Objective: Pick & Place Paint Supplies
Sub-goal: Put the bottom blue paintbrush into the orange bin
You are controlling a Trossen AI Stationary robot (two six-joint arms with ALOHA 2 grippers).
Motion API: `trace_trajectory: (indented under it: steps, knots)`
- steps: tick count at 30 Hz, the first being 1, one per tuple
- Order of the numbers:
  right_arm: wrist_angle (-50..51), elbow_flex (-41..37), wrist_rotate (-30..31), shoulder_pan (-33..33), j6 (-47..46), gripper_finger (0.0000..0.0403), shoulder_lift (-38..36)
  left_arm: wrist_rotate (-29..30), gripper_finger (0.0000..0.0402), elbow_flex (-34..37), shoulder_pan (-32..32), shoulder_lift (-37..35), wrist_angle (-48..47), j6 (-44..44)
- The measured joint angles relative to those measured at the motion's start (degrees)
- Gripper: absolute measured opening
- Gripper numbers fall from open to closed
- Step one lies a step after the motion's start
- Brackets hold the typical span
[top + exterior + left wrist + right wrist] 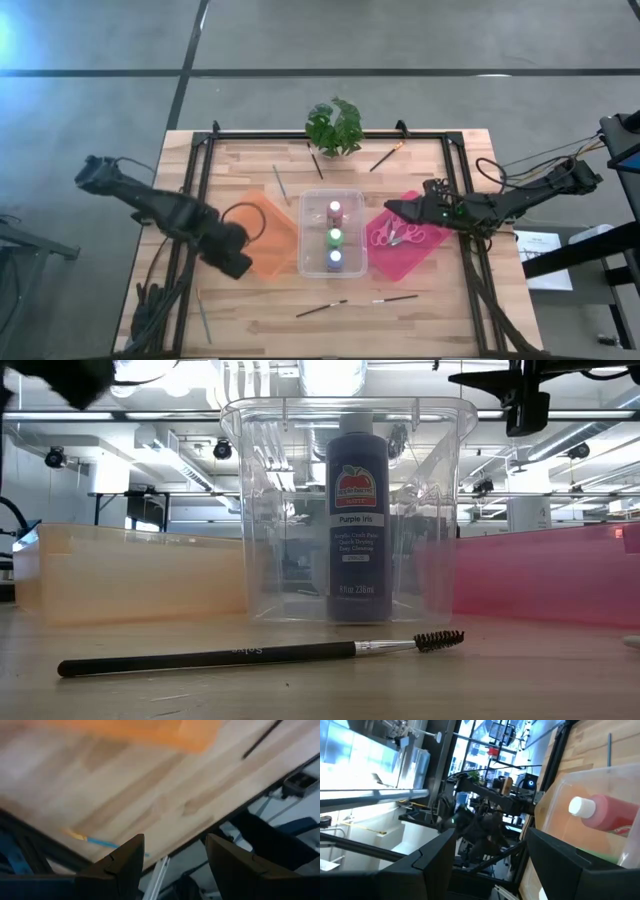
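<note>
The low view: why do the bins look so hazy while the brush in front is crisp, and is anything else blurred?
In the low view the brush lies near and sharp; the orange bin and pink bin are translucent and backlit by bright ceiling lights. In the left wrist view the table is smeared with blur. In the right wrist view window glare washes out the room.

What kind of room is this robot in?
Probably a robot lab or workshop. The wooden table stands on a grey concrete floor with cables around it, and the low view shows an open hall with ceiling strip lights and mounted cameras.
</note>
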State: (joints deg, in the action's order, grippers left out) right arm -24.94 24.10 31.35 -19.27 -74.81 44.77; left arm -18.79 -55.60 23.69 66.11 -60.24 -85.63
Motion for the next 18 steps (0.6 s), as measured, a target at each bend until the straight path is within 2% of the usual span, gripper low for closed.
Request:
trace_trajectory:
  steps: [9, 18]
  knots:
    - [-0.73, 0.00, -0.57, -0.02, 1.30, 0.0238, 0.28, 1.37, 0.0221, 2.79, 12.58, 0.95, 3.39, -20.05]
    - [-0.95, 0.00, -1.86, -0.23, 1.56, 0.0238, 0.31, 2.24, 0.0221, 6.94, 18.51, 5.68, 3.32, -31.77]
